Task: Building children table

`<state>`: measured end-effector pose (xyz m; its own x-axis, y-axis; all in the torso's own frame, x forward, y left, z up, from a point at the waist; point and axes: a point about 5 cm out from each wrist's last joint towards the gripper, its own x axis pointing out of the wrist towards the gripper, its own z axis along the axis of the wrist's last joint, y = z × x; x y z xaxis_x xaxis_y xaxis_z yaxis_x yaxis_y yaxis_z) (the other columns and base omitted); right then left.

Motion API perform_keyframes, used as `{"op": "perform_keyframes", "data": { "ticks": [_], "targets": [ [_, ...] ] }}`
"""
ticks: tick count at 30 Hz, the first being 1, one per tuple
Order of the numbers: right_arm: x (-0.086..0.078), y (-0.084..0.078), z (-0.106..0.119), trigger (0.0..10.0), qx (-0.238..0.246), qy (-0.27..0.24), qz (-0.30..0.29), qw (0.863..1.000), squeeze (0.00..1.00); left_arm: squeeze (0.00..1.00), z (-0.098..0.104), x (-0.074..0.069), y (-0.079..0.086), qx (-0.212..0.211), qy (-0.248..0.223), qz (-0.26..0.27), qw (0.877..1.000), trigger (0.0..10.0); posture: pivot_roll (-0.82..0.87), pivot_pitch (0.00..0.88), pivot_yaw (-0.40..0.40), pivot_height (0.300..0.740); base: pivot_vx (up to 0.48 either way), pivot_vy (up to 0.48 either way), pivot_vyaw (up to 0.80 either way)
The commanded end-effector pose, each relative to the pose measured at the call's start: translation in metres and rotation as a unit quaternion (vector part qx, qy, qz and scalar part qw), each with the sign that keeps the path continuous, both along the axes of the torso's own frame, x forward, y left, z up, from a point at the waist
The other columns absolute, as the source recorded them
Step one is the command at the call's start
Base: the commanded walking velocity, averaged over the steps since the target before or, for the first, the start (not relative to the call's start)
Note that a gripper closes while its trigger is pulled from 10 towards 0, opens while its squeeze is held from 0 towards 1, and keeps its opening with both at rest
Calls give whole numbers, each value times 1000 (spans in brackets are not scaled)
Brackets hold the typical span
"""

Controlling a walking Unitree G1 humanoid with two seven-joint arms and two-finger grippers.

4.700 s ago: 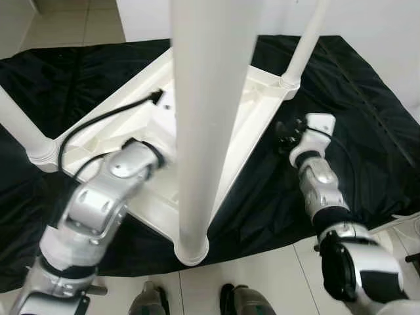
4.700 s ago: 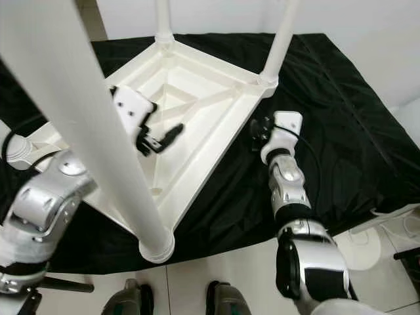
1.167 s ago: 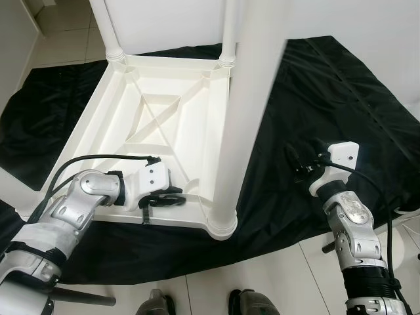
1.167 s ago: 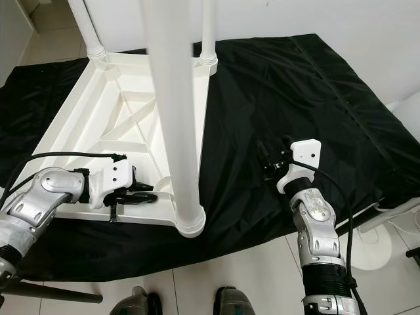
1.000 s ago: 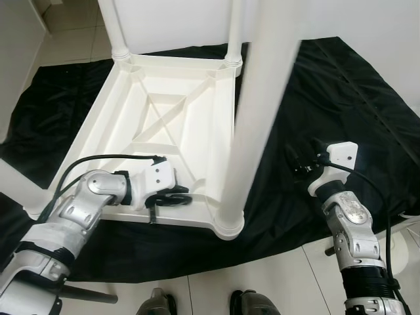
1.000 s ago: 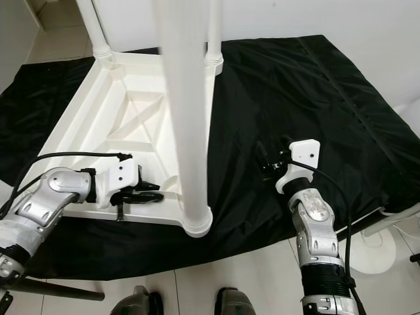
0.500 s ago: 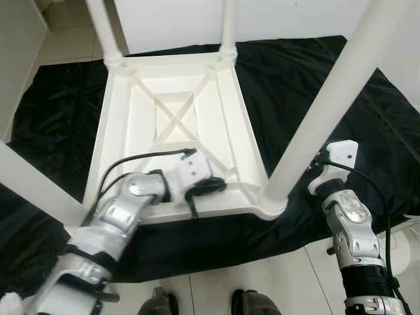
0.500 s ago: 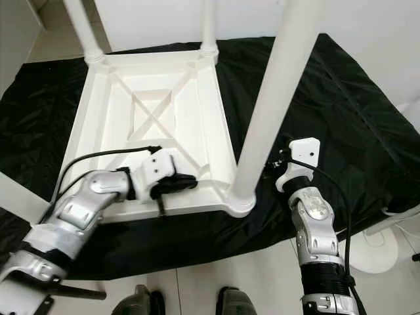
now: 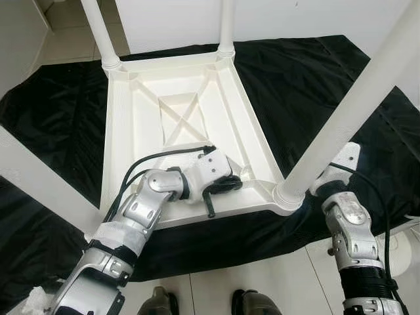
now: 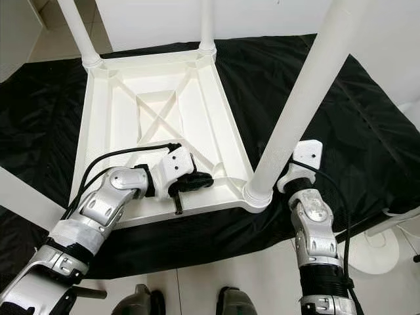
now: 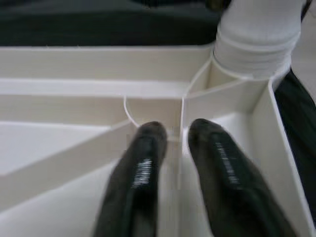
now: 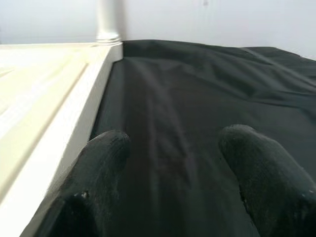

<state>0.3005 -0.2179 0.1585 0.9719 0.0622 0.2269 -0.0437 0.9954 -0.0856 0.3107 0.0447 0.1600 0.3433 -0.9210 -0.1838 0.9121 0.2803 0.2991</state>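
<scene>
The white children's table [image 9: 121, 131] lies upside down on a black sheet [image 9: 295, 72], its legs pointing up. My left gripper [image 9: 226, 186] is inside the underside, close to the near rim. Its two fingers [image 11: 143, 163] are pinched astride a thin upright rib [image 11: 180, 111] beside the socket of the near right leg [image 9: 348, 111]. My right gripper [image 12: 173, 143] hovers low over the sheet, just outside the table's right rim [image 12: 59, 98]. It is open with nothing between its fingers. In the eye views that leg hides its fingertips.
The near left leg [image 9: 33, 177] crosses the left of the view, and two far legs [image 9: 98, 33] [image 9: 226, 26] stand at the back. Pale tiled floor [image 9: 275, 275] starts at the sheet's near edge, by my feet [image 9: 157, 303]. A wall stands behind.
The table has turned on the sheet with my left gripper, its near right corner swinging right toward my right arm. The right gripper has stayed over the sheet.
</scene>
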Motion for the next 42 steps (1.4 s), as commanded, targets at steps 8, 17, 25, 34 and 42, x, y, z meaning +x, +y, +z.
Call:
{"op": "perform_keyframes", "data": {
  "ticks": [8, 17, 25, 34, 42],
  "targets": [
    [-5, -9, -3, 10000, 46, -7, -38, 998, 0, 1000, 11, 22, 16, -50, -29, 208, 976, 10000, -120, 135, 70, 740, 0, 0, 0],
    [-43, -16, 2, 10000, 99, -25, 54, 993, 0, 0, 40, -5, 45, -150, -26, 150, 977, 10000, -112, 154, 69, 740, 0, 0, 0],
    [-68, -36, 7, 10000, 72, -15, 110, 991, 0, 0, 41, -33, 64, -144, -13, 75, 987, 10000, -106, 172, 61, 740, 0, 0, 0],
    [-96, -41, 6, 10000, 34, 29, 204, 978, 0, 0, 39, -58, 79, -114, 20, 27, 993, 10000, -96, 172, 59, 740, 0, 0, 0],
    [-114, -25, 15, 10000, 18, 59, 331, 942, 0, 0, 41, -71, 89, -88, 47, 0, 995, 10000, -89, 157, 63, 740, 0, 0, 0]
  ]
}}
